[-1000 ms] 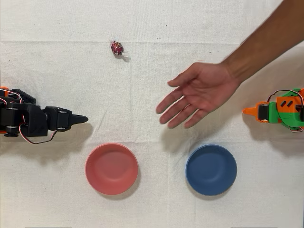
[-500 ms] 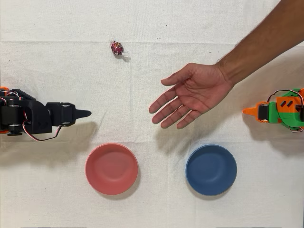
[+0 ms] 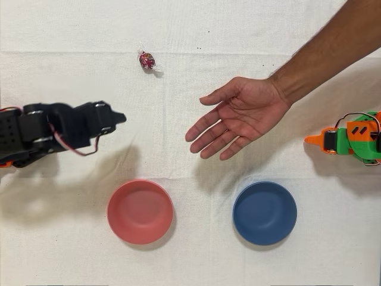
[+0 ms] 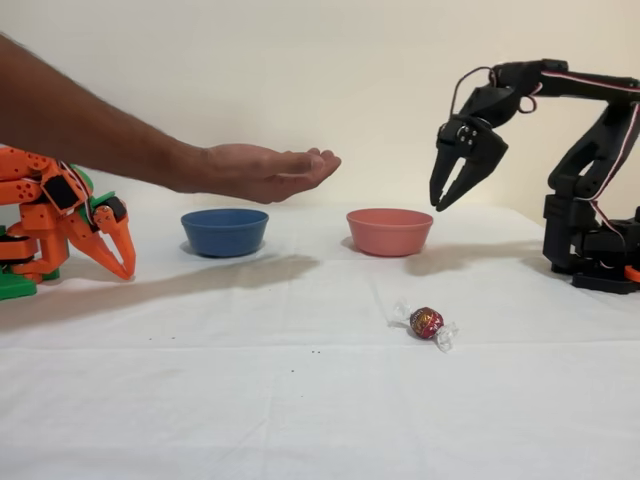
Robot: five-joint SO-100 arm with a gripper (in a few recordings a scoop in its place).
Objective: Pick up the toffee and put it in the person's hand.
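Pink bowl (image 3: 140,211) and blue bowl (image 3: 264,213) bare inside, black arm's fingers (image 4: 447,190) closed, holding nothing, toffee (image 4: 426,322) on cloth

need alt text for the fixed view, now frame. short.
A black robot arm's hand, fingers closed and empty, hangs raised above a white-clothed table at the right. A wrapped toffee lies on the cloth in front, and a person's hand is held palm up at the left. A blue bowl and a pink bowl sit behind; an idle orange arm stands far left.
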